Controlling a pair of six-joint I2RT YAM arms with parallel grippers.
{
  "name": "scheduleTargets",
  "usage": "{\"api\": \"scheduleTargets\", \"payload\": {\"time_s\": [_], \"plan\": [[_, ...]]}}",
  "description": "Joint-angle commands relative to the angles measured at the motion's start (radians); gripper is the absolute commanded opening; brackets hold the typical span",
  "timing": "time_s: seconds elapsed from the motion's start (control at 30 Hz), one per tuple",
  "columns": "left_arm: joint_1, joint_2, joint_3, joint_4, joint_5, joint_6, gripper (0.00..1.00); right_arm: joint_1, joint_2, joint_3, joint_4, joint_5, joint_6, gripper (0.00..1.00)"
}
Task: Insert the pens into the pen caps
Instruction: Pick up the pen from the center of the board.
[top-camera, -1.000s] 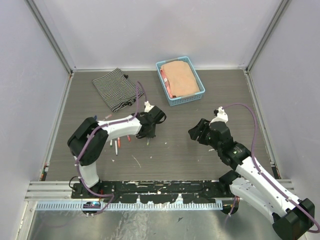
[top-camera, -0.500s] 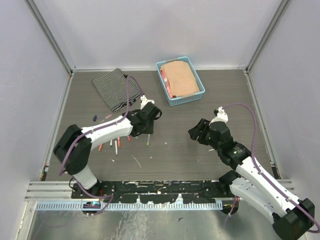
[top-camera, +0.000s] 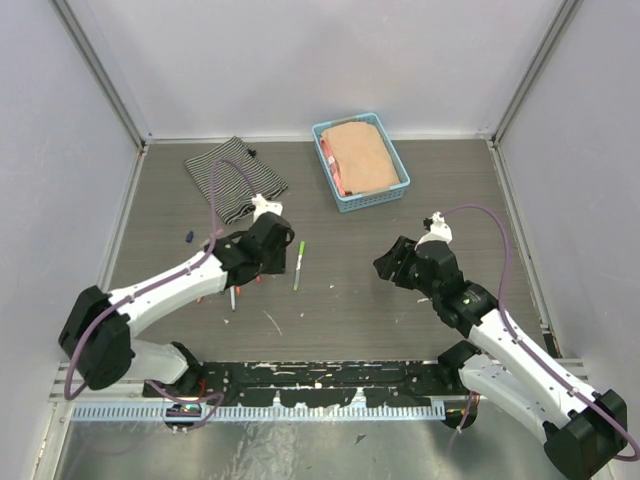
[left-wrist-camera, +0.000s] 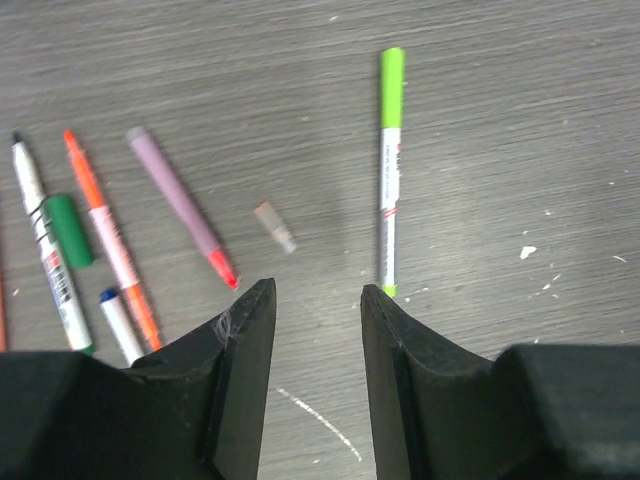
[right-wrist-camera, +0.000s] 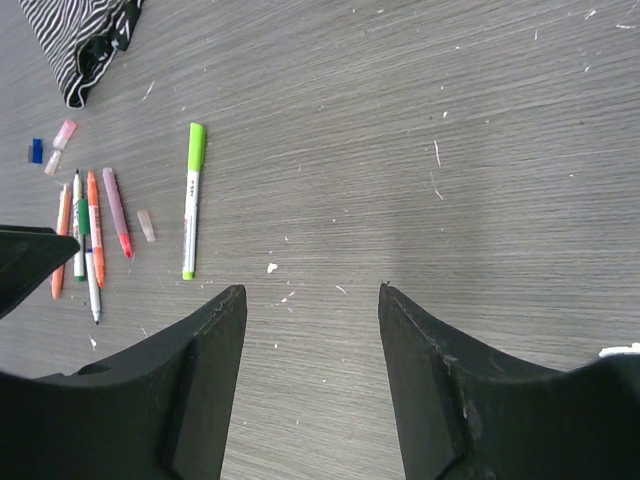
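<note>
Basket (top-camera: 372, 199), seemingly folded cloth (top-camera: 360, 155) inside, pens (left-wrist-camera: 110, 235) outside

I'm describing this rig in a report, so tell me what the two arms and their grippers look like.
The left arm and right arm both have white shell links with bulky black joints. A thin purple cable loops loosely along each: the left cable and the right cable. The left gripper and right gripper each have two broad matte black fingers.

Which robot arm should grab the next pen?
Left. The left end effector, open and empty, hovers just beside the pens; the right end effector is much farther from them.
</note>
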Motion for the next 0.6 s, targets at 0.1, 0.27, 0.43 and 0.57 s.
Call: {"api": "scheduleTargets", "payload": {"time_s": [0.1,0.27,0.43,0.57], "plan": [[0.123,-0.162,-0.115,-0.01,0.041,-0.033,0.47,-0.002,0.021,0.044,0.082,-0.031,-0.017,0.61],[0.215,-0.169,-0.132,-0.054,0.083,-0.043,0.44,-0.001,0.027,0.043,0.092,-0.042,-0.019,0.61],[0.299,-0.191,-0.172,-0.05,0.122,-0.06,0.43,-0.001,0.018,0.036,0.088,-0.041,-0.021,0.61],[0.366,-0.196,-0.194,-0.054,0.149,-0.072,0.39,-0.001,0.014,0.039,0.082,-0.04,-0.027,0.61]]}}
